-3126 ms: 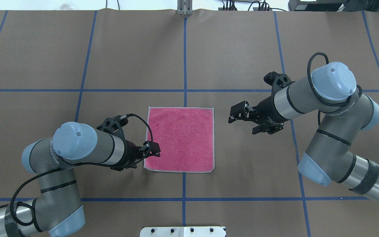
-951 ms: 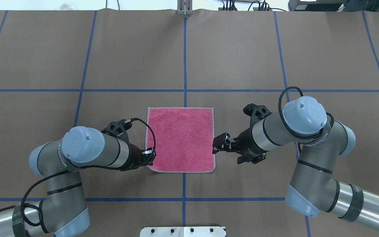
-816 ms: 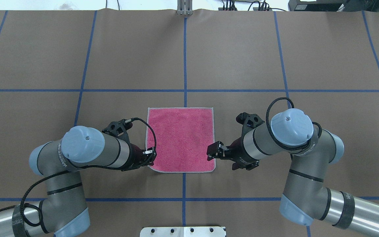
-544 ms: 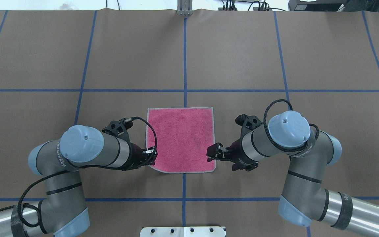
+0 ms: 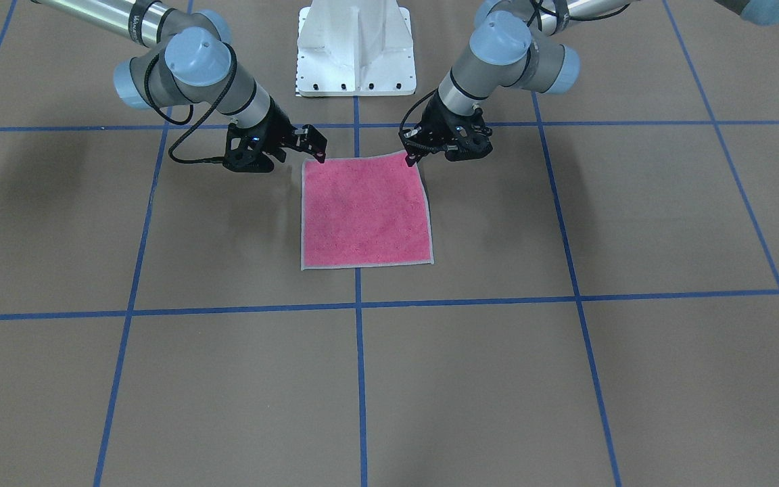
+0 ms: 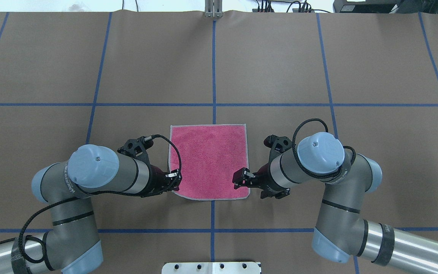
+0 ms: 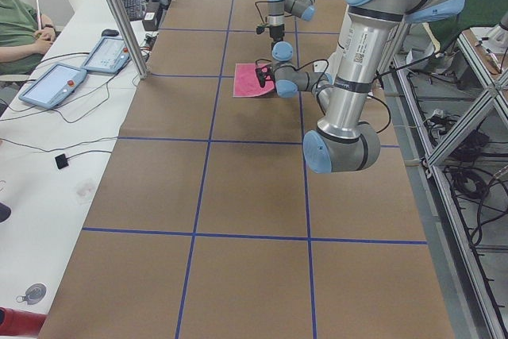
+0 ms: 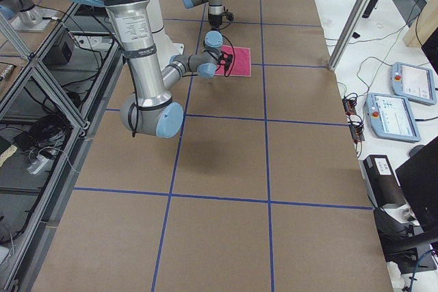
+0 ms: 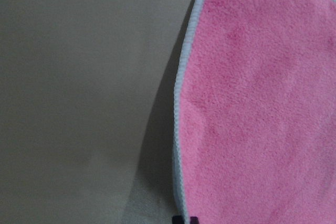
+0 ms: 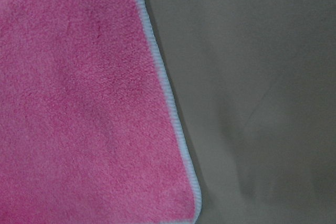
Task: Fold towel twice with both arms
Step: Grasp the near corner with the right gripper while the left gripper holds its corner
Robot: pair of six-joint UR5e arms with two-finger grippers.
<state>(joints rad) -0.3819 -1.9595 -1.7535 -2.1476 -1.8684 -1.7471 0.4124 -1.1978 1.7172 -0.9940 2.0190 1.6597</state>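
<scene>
The towel (image 6: pixel 209 160) lies pink face up on the brown paper-covered counter (image 6: pixel 280 57). It sits astride the blue tape line (image 6: pixel 214 76) that runs straight away from the robot, on the robot's half of the counter. Light grey stitching edges it all round.

The left tool (image 6: pixel 174 182) is pressed together on the corner nearest the robot on its left. In the overhead view that corner is drawn in on a slant. The left wrist view shows a dark shadow under the grey edging there, so the cloth stands slightly off the paper.

The right tool (image 6: pixel 247 188) is spread at the corner nearest the robot on its right. One finger is over the pink cloth just inside the edge, the other out over bare paper. I cannot tell whether either finger touches the towel. In the right wrist view that rounded corner lies flat. The two far corners also lie flat.

The white bolted pedestal (image 5: pixel 356 47) stands between the arms. In the left side view a person in a green top (image 7: pixel 20 25) sits beside the counter, with two control tablets (image 7: pixel 54 85) close by.
</scene>
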